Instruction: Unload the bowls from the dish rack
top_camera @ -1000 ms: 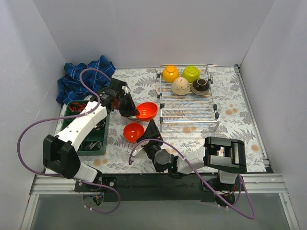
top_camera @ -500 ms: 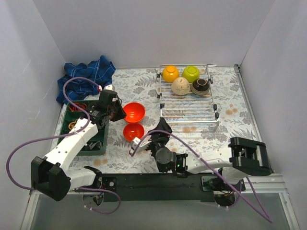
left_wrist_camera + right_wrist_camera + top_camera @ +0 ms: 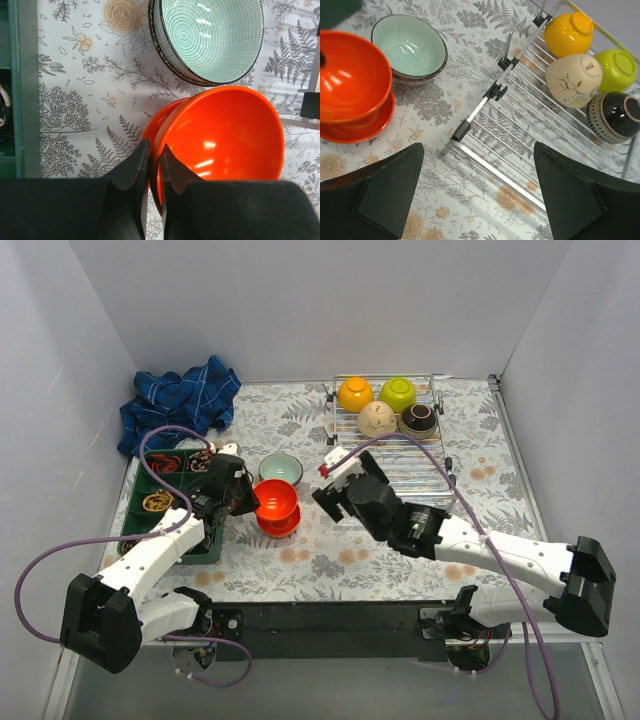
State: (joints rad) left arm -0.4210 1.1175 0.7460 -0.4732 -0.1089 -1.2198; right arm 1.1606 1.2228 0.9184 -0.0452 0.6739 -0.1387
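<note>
My left gripper is shut on the near rim of a red-orange bowl, which rests tilted in a second red-orange bowl. The left wrist view shows its fingers pinching that rim. A pale blue-green bowl stands just behind. The dish rack holds the orange-yellow, lime green, speckled beige and dark brown bowls upside down at its far end. My right gripper is open and empty over the rack's near left corner.
A green compartment tray with small items lies left of the left gripper. A crumpled blue cloth lies at the back left. White walls enclose the table on three sides.
My left gripper carried the red-orange bowl nearer and set it into the other red-orange bowl; the blue-green bowl now shows. My right arm swung up from the front edge to the rack's left side.
</note>
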